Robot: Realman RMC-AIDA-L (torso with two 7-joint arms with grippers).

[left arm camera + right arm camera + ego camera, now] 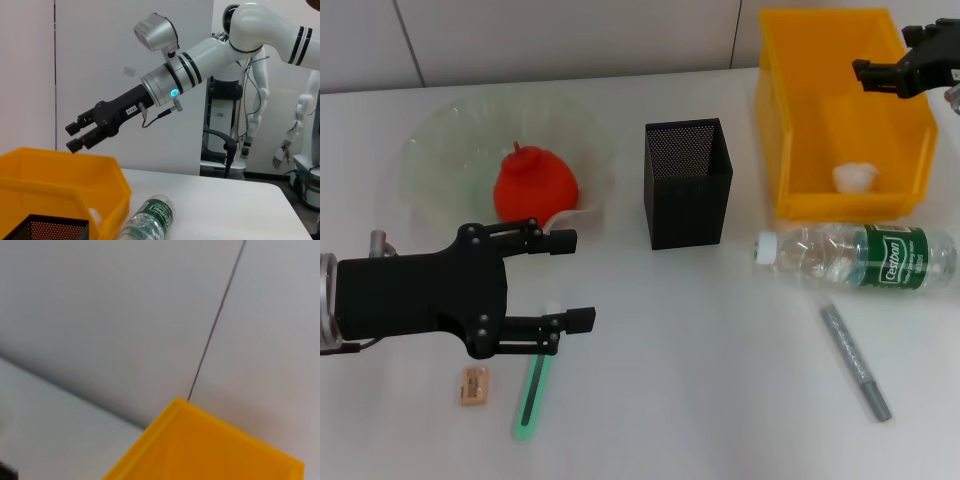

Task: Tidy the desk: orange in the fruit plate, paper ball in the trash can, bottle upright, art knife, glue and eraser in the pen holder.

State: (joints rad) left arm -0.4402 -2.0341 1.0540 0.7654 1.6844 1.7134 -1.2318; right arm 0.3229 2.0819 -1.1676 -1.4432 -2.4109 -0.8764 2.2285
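Observation:
The orange (pixel 535 183) lies in the glass fruit plate (pixel 440 150) at the far left. The white paper ball (pixel 853 178) lies inside the yellow bin (pixel 800 110). The clear bottle (pixel 860 257) with a green label lies on its side in front of the bin; it also shows in the left wrist view (pixel 150 215). A green art knife (pixel 531 388) and a tan eraser (pixel 473 385) lie near the front left. A grey pen-shaped glue (pixel 855 362) lies at the front right. My left gripper (pixel 574 280) is open and empty, above the green knife's far end. My right gripper (pixel 868 72) hovers over the bin, open and empty (pixel 74 136).
The black mesh pen holder (pixel 687 183) stands upright in the middle, between plate and bin; its rim shows in the left wrist view (pixel 45 230). The bin's corner shows at the bottom of the right wrist view (pixel 210 445). A wall runs behind the table.

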